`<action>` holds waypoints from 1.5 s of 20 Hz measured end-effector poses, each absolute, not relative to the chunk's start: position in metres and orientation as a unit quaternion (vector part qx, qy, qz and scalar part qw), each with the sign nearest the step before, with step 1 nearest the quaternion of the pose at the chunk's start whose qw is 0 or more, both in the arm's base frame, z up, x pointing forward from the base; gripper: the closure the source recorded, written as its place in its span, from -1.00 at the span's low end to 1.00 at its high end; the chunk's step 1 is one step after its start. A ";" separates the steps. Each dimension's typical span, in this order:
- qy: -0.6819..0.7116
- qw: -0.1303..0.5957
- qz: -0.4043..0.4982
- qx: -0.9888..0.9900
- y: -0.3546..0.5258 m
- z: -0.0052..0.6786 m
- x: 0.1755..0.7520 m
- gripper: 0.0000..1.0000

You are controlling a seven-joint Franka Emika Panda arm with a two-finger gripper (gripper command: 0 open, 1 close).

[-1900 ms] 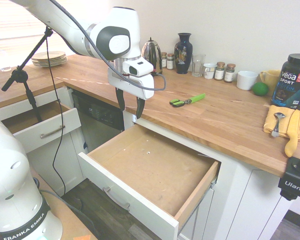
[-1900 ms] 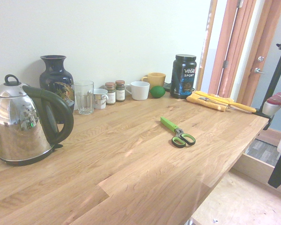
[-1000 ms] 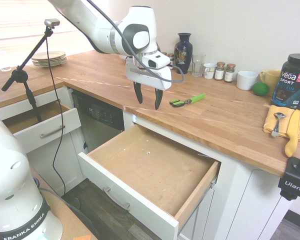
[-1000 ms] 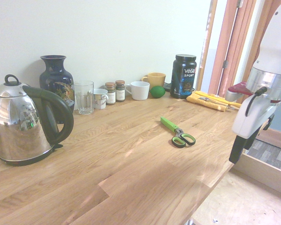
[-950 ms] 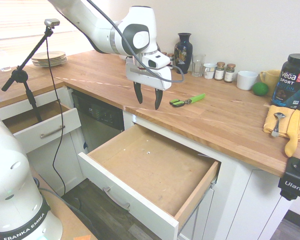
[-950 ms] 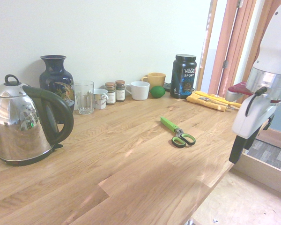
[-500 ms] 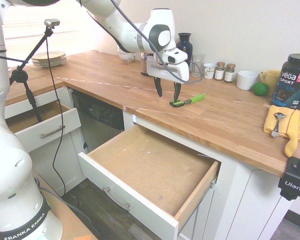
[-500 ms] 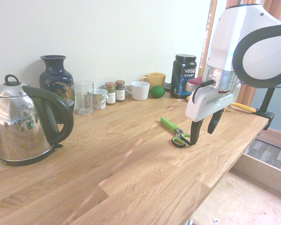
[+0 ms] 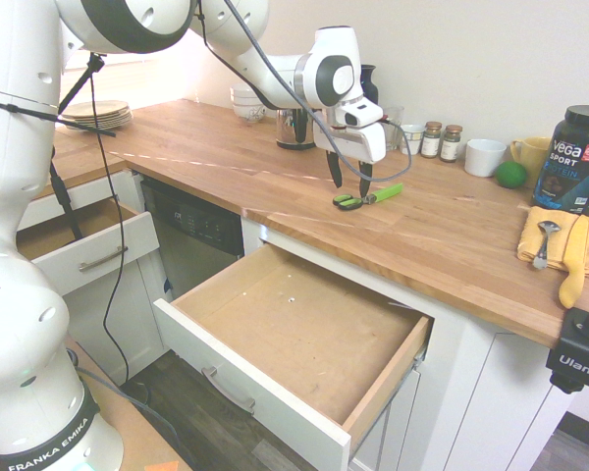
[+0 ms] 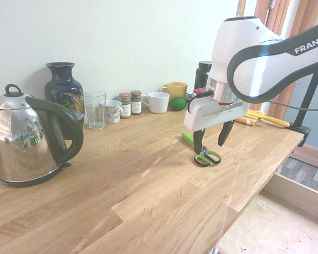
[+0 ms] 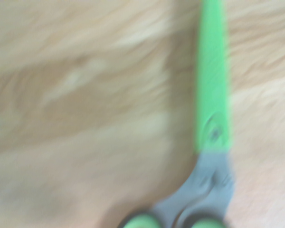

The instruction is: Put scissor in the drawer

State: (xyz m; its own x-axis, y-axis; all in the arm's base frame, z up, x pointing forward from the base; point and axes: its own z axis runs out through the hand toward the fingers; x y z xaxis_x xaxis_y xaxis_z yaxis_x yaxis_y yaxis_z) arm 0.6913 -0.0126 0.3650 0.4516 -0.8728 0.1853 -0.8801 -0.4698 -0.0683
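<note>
The scissor (image 9: pixel 367 197) is seen lying flat on the wooden tabletop (image 9: pixel 442 235), its green sheath pointed toward the wall and its handle loops toward the tabletop's front edge. The tool (image 9: pixel 348 181) is held just above the scissor's handle end, pointed almost straight down, its fingers spread wide with nothing gripped. Below the scissor, past the tabletop's edge, the drawer (image 9: pixel 265 397) is pulled fully out. In the wrist view the scissor (image 11: pixel 212 118) is shown blurred.
</note>
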 end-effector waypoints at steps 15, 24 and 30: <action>-0.548 0.017 0.078 0.832 -0.048 0.335 0.716 1.00; -0.552 0.008 0.073 0.830 -0.055 0.334 0.716 1.00; -0.551 0.007 0.072 0.831 -0.054 0.334 0.716 1.00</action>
